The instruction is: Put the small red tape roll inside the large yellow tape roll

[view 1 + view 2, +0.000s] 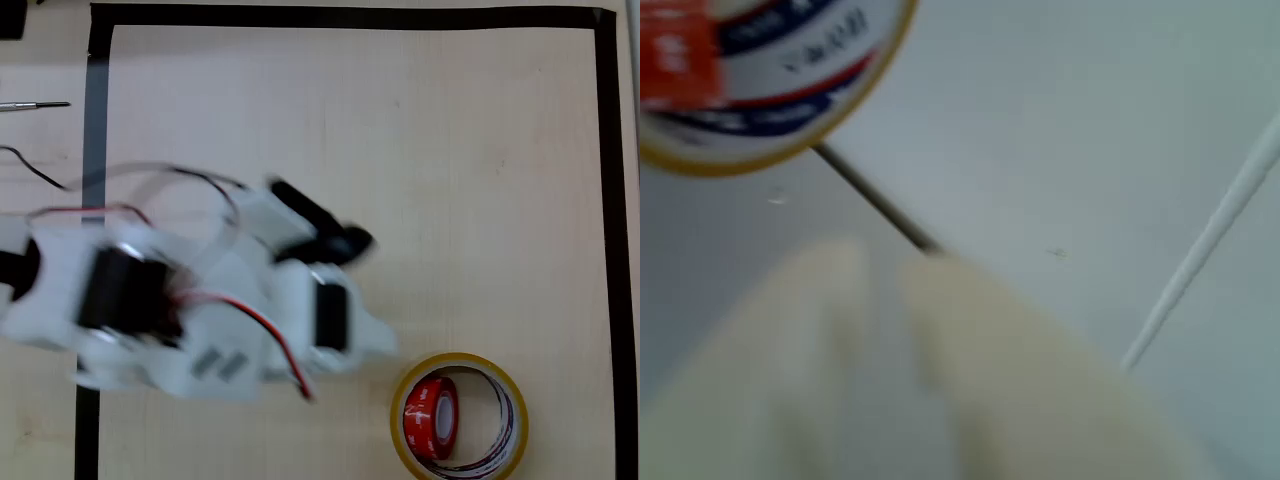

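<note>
In the overhead view the small red tape roll (pixel 431 417) stands on its edge inside the large yellow tape roll (pixel 459 417), which lies flat near the bottom right of the table. The white arm is motion-blurred at left centre, and its gripper (pixel 372 338) end is just up and left of the yellow roll, apart from it. In the wrist view the yellow roll (pixel 790 120) with the red roll (pixel 675 55) inside sits at the top left. The gripper (pixel 885 330) shows as two blurred pale fingers at the bottom, holding nothing; their gap is too smeared to read.
Black tape (pixel 350 16) marks a rectangular border on the pale wooden table (pixel 450 150). A thin metal tool (pixel 35 105) lies outside the border at the left, and a black cable of the arm runs across the border there. The upper right of the marked area is bare wood.
</note>
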Robot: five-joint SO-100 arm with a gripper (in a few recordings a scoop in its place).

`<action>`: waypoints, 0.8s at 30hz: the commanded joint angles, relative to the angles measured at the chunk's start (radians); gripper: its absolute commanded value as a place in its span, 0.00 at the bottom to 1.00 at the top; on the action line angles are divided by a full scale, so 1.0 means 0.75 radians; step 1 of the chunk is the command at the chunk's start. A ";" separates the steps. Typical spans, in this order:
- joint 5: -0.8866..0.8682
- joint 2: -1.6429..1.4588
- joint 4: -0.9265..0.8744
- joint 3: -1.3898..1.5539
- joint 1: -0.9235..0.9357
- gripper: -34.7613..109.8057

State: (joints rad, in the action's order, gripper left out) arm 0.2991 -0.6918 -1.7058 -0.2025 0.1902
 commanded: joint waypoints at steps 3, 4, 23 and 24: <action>-0.115 -0.744 -0.137 0.560 -0.020 0.24; -0.115 -0.841 -0.137 0.706 -0.043 0.24; -0.123 -2.663 0.867 3.602 -0.135 0.24; -0.123 -2.667 0.898 3.655 -0.135 0.24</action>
State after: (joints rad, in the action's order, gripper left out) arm 0.2071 -2.5878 -1.1060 2.4360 0.0813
